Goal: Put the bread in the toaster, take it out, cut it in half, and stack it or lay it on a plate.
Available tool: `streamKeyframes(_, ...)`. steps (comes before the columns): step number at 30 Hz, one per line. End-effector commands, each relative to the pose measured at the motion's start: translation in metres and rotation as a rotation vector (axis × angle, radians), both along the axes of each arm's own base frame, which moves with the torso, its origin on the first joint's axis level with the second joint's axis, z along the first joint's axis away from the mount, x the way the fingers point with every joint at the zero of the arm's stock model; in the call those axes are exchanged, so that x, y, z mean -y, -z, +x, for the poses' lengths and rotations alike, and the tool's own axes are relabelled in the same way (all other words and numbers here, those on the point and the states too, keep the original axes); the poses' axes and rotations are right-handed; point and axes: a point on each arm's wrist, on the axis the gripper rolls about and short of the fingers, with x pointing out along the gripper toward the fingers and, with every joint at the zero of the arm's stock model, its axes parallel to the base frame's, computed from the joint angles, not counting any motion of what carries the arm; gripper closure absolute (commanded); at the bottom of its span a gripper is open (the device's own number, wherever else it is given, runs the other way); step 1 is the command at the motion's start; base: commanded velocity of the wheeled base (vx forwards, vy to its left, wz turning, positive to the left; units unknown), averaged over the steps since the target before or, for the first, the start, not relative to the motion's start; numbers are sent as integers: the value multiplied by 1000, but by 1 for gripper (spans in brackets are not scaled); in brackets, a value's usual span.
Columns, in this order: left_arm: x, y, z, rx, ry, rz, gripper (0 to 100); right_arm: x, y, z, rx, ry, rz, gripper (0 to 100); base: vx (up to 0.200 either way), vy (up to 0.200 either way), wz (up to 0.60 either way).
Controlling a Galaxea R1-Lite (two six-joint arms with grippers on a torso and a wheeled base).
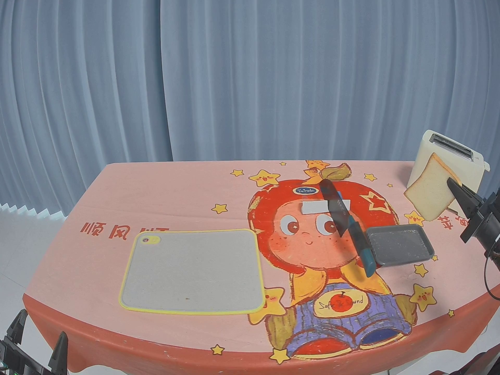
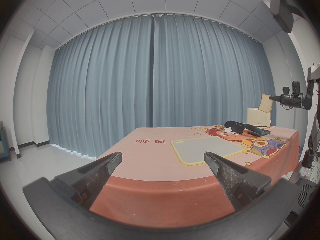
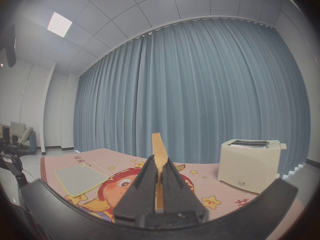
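My right gripper point(image 1: 452, 184) is shut on a slice of bread point(image 1: 431, 187), held upright in the air in front of the cream toaster point(image 1: 453, 163) at the table's far right. From the right wrist, the bread point(image 3: 159, 154) stands edge-on between the fingers, with the toaster point(image 3: 249, 164) off to one side, slots up. A dark knife with a blue handle point(image 1: 348, 224) lies across the edge of the grey plate point(image 1: 400, 245). The grey cutting board point(image 1: 192, 271) with a yellow rim lies at the front left. My left gripper point(image 2: 162, 167) hangs open, off the table's near left corner.
A printed pink cloth point(image 1: 172, 194) covers the table. A small white card point(image 1: 325, 206) lies under the knife's blade. Blue curtains hang close behind the table.
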Motion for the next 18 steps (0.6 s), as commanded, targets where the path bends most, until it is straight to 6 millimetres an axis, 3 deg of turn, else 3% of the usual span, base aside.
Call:
streamKeyframes(1,0,5,1,-18,-1,0,0,-1,1,0,-2,-6,0,100,0,200,0)
streamKeyframes(18,0,5,1,-18,-1,0,0,-14,10,-4,-47,-81,5,100,0,200,0)
